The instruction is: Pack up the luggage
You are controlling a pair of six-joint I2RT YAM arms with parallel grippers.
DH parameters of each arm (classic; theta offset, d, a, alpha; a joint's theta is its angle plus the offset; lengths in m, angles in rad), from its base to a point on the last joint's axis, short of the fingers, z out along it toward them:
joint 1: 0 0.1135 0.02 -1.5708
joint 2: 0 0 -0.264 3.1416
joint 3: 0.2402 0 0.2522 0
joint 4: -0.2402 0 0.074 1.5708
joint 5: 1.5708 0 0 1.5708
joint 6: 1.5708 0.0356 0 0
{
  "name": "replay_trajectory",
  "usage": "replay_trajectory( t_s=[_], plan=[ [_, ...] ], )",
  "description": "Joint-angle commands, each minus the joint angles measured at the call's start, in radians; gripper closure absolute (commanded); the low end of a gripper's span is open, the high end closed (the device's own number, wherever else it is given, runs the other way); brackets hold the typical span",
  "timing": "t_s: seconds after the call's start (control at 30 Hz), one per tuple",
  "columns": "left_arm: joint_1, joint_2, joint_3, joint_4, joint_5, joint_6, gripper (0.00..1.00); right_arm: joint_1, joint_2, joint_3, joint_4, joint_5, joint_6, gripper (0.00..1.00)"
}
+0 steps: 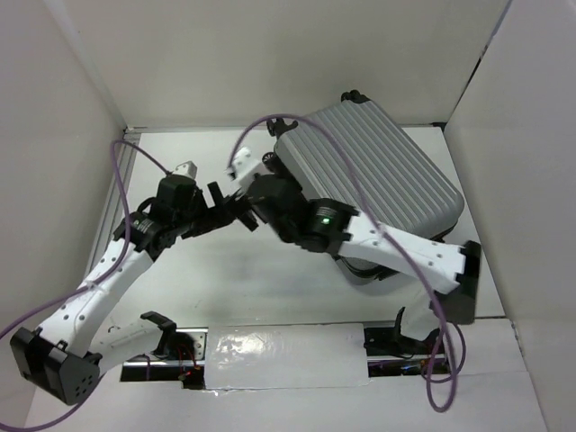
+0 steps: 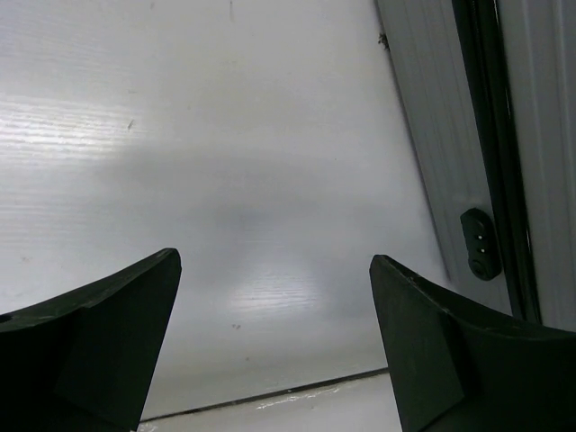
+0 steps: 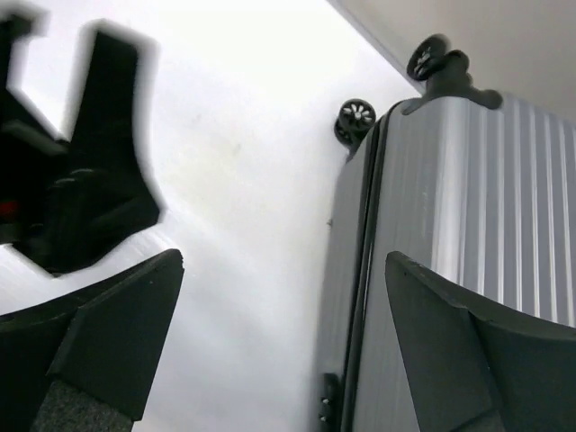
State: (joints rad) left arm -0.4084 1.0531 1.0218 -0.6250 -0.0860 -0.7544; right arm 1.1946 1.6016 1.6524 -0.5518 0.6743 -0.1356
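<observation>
Seeing left gripper (image 2: 274, 261) spread wide, empty, over white table (image 2: 225, 135). Right gripper (image 3: 283, 261) close by, I read it wide too, empty. Luggage (image 1: 378, 171) lies right of both, rear right of table: closed, ribbed silver-grey shell, black seam, small black wheels (image 3: 357, 115) toward back wall.

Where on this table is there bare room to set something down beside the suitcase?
Free: the back-left corner of the table, between the left wall and the suitcase, and the near strip between the left arm and right arm. Crowded: the middle, where the left claw and right claw, both open, meet beside the suitcase.
</observation>
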Motion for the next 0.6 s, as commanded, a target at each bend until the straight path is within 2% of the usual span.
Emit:
replay_trajectory(
  t_s=[0.0,0.03,0.07,0.13,0.17,0.23,0.27,0.37,0.4,0.47,0.53,0.57],
  plan=[
    [0.017,-0.097,0.021,-0.099,-0.058,-0.049,0.01,-0.062,-0.204,-0.099,0.186,-0.145,0.183,0.0],
    [0.017,-0.116,0.009,-0.099,-0.058,-0.059,0.01,-0.088,-0.265,-0.129,0.216,-0.118,0.214,0.0],
    [0.026,-0.129,-0.002,-0.076,-0.058,-0.059,0.01,-0.168,-0.288,-0.152,0.236,-0.096,0.235,0.0],
    [0.036,-0.139,-0.014,-0.076,-0.035,-0.049,0.01,-0.269,-0.315,-0.166,0.208,-0.038,0.321,0.0],
    [0.036,-0.139,-0.014,-0.065,-0.035,-0.036,0.01,-0.403,-0.324,-0.155,0.163,-0.042,0.338,0.0],
    [0.036,-0.09,-0.014,-0.05,-0.006,-0.036,0.01,-0.58,-0.324,-0.145,0.121,-0.087,0.364,0.0],
    [0.036,-0.067,-0.014,-0.039,0.009,-0.027,0.01,-0.778,-0.301,-0.126,0.074,-0.155,0.375,0.0],
    [0.045,0.045,0.007,-0.004,0.104,-0.013,0.01,-1.098,-0.263,-0.105,0.023,-0.31,0.386,0.0],
    [0.045,0.071,0.008,0.005,0.12,-0.004,0.01,-1.279,-0.252,-0.121,0.051,-0.412,0.386,0.0],
    [0.045,0.117,0.008,0.063,0.153,-0.003,0.01,-1.421,-0.233,-0.181,0.101,-0.514,0.352,0.0],
    [0.045,0.207,-0.002,0.137,0.195,-0.003,0.01,-1.558,-0.125,-0.162,0.113,-0.647,0.3,0.13],
    [0.045,0.208,-0.002,0.162,0.195,-0.003,0.01,-1.558,-0.124,-0.161,0.113,-0.648,0.3,0.13]
  ],
)
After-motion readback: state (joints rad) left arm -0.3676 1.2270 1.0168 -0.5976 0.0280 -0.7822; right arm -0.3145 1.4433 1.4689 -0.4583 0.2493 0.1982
